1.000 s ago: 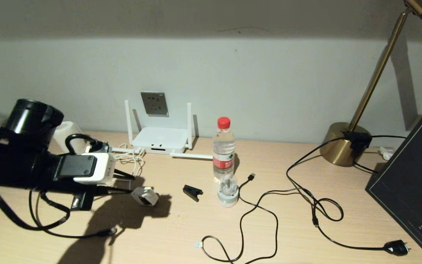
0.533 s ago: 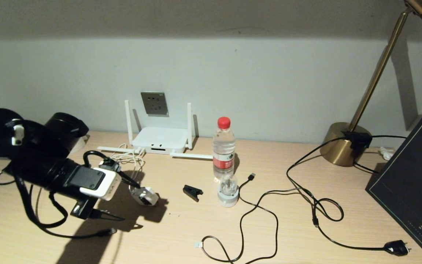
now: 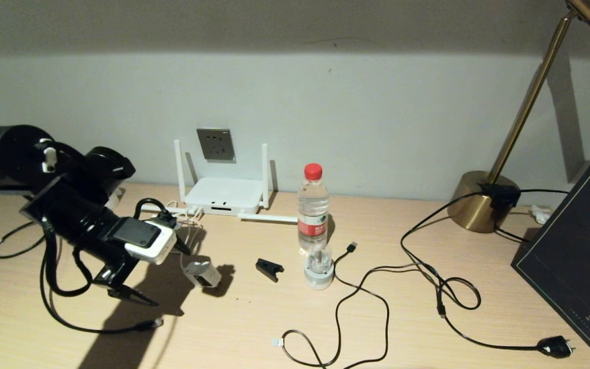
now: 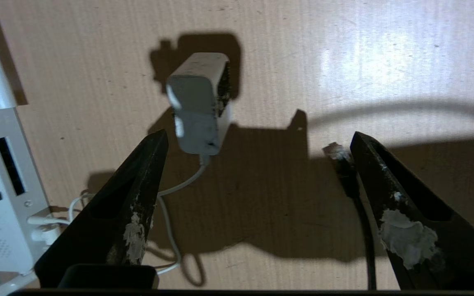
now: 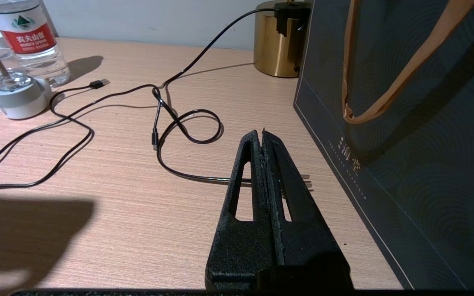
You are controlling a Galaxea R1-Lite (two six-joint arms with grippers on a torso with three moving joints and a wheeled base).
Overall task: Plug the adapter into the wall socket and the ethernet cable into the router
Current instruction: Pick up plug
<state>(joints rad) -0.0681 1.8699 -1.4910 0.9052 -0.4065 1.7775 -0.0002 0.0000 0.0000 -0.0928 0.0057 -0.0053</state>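
the ethernet cable (image 3: 121,328) is lying nearest on the desk (image 3: 254,328), its black line looping round the left side and its small connector end (image 4: 335,151) resting just beside 1 of the left gripper's fingers (image 4: 389,197) in the left wrist view. the left gripper (image 3: 155,275) is hanging over the desk with its 2 fingers spread wide and nothing between them, pointing toward the adapter (image 3: 202,273), which is lying on its side a little beyond, its thin white cord (image 4: 179,187) trailing back toward the router (image 3: 223,197). the step in hand looks like the pickup of the adapter, so the gripper is best lined up so the white block sits midway between the fingers, not off toward 1 finger as it is showing now, and gripped across its flat sides with the dark prong face left free and facing outward. the cord wants watching, since a finger landing on it could drag the block askew. the router is sitting against the wall with its port slots facing the robot, and the wall socket (image 3: 215,145) is mounted on the wall just above and behind it, between 2 upright antennas, so a square grip now should spare a regrasp there. the right gripper (image 5: 263,135) is parked by the dark bag (image 5: 405,123), fingers pressed together and empty.
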